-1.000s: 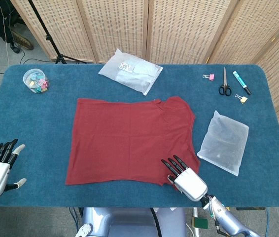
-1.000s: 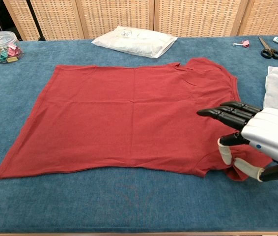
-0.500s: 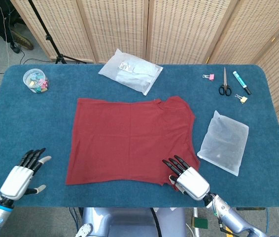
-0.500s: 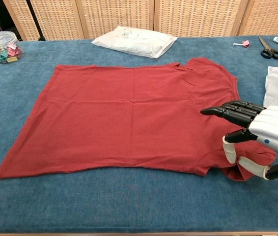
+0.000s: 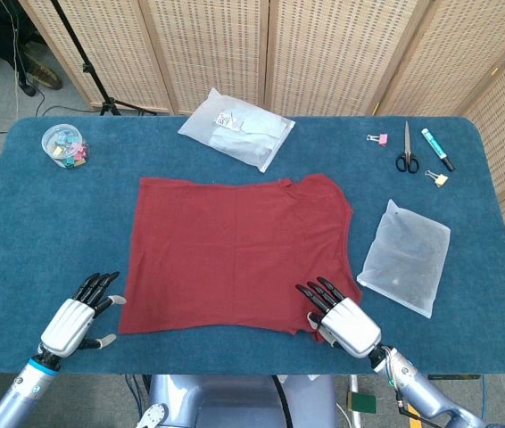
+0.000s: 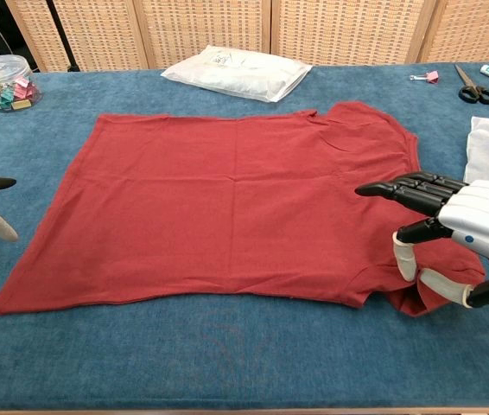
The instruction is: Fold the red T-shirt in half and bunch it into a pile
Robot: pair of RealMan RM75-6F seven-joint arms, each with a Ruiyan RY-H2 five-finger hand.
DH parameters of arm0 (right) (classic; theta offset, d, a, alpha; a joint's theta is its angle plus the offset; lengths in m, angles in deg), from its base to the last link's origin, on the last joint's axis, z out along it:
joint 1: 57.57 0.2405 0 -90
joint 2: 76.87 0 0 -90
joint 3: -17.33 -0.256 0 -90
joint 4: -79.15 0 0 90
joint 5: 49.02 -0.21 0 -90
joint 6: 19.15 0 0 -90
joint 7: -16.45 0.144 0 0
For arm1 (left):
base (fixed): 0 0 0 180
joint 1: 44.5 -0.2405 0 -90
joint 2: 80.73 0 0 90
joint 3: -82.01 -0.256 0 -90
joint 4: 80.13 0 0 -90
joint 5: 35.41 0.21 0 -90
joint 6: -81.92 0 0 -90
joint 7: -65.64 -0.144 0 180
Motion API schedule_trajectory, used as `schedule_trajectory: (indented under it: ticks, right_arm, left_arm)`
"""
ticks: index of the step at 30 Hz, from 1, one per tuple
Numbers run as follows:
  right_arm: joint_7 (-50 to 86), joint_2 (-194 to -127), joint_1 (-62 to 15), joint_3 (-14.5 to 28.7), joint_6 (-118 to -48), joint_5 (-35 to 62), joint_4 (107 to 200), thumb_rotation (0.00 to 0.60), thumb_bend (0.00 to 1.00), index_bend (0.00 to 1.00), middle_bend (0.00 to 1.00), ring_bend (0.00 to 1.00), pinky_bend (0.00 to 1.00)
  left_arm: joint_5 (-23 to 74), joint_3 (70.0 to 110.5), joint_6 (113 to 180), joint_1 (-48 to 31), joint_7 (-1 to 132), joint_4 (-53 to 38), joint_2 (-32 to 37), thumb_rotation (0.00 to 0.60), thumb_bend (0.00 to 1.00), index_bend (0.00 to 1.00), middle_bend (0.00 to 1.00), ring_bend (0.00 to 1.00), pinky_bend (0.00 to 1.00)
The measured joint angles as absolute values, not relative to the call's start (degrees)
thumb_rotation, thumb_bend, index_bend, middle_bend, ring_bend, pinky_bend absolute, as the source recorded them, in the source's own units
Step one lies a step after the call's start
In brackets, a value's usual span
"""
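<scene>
Fingers (image 5: 322, 292) of the right hand (image 5: 346, 323) are half closed and pinch the near right corner of the red T-shirt (image 5: 235, 254), at about 5 o'clock of the cloth, where the sleeve edge is a little rucked beneath the thumb. They touch the fabric. Left hand (image 5: 76, 319) lies with fingers apart and empty, just beside the shirt's near left corner at 7 o'clock, on bare cloth of the desk (image 5: 65, 223).

Going by size: the desk, covered in blue, bears the red T-shirt laid flat at its middle, neck opening toward 3 o'clock. At 12 o'clock of the shirt, apart from it, lies a white packet (image 5: 235, 128) with a label. At 3 o'clock, near but not touching the shirt, lies a clear plastic bag (image 5: 405, 256). Well off at 10 o'clock stands a round clear tub of clips (image 5: 64, 145). Toward 2 o'clock, near the far right corner of the desk, lie black scissors (image 5: 406, 152), a teal marker (image 5: 437, 148), a pink clip (image 5: 377, 138) and a pale clip (image 5: 436, 177).

Bare blue surface runs broadly along the left side and as a narrower strip along the near edge.
</scene>
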State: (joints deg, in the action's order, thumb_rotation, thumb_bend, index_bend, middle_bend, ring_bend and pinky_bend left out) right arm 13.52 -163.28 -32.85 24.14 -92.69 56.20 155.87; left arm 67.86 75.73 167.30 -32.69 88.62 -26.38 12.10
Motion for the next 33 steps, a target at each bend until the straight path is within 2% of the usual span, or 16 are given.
schedule_trajectory:
  ticks: [14,33]
  right_arm:
    - [13.4,-163.2,-32.7,24.1,-92.5,55.5,155.9,0.600,0.65,0.63,0.03,0.00,0.00]
    - [13.2,-163.8,-32.8,23.9,-92.4,54.7,155.2,0.600,0.66,0.63,0.03,0.00,0.00]
  left_arm:
    - [66.5,74.2,167.0,-32.3,94.3,-30.0,15.2,0.600,0.14,0.36,0.00,0.00,0.00]
    - [64.2,75.5,165.8,-30.1,95.1,-33.9,18.7,0.600,0.16,0.38,0.00,0.00,0.00]
